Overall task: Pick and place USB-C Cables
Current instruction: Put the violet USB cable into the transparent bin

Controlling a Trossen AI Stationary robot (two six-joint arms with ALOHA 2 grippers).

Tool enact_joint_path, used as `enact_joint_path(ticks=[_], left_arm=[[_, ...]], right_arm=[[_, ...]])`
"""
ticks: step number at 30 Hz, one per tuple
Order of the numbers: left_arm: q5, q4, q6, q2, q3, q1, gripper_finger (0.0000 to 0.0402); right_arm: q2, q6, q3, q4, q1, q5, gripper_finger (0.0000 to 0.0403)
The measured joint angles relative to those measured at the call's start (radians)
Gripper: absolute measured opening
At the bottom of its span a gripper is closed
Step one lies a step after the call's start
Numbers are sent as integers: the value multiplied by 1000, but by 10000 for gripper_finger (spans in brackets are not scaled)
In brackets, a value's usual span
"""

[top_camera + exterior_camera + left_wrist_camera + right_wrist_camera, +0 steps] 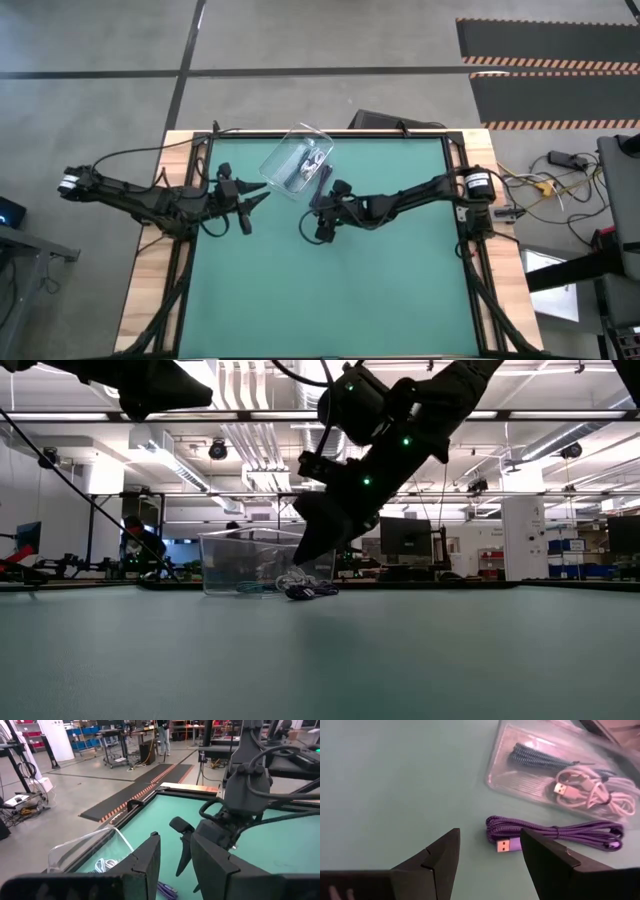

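We are hovering the right tool (490, 857), released, over the purple cable (555, 834) (outside the box (540, 785)); next, closing on it.

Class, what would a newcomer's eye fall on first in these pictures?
The purple cable lies bundled on the green mat, just outside the clear box, with the right gripper open over it. Inside the box lie a white cable and a teal one. The left gripper hangs beside the box.
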Motion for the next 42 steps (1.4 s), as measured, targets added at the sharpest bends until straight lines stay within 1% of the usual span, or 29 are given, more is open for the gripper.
enact_joint_path(ticks=[6,14,16,23,42], left_arm=[[0,-5,0,-1,0,0,93],[0,-5,0,1,0,0,93],[0,-6,0,1,0,0,93],[0,-6,0,4,0,0,93],[3,-6,0,15,0,0,93]], right_arm=[[48,3,5,32,-7,2,201],[136,3,68,41,-26,6,201],[154,16,84,41,-29,22,201],[152,36,90,-1,-32,93,201],[155,38,90,17,-54,74,201]])
